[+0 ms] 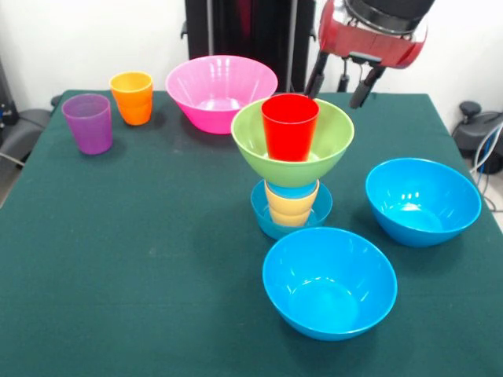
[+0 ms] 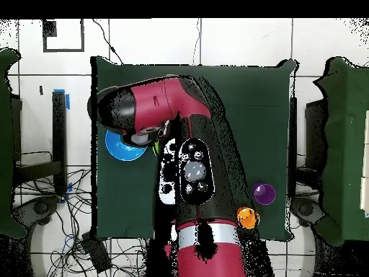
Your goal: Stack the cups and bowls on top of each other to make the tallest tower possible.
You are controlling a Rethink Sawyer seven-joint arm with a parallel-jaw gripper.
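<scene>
Hovering released, jaws apart and empty, the gripper (image 1: 339,82) hangs above and just behind the tower (image 1: 291,161), whose red cup (image 1: 289,126) tops it upright. Nearest free pieces, two blue bowls (image 1: 328,281), lie on the worktop (image 1: 141,259) in front of it.

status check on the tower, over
Gripper open, empty, raised behind the tower. Stack so far: small blue bowl, yellow-orange cup, blue cup, green bowl, red cup. Nothing in the way.
</scene>
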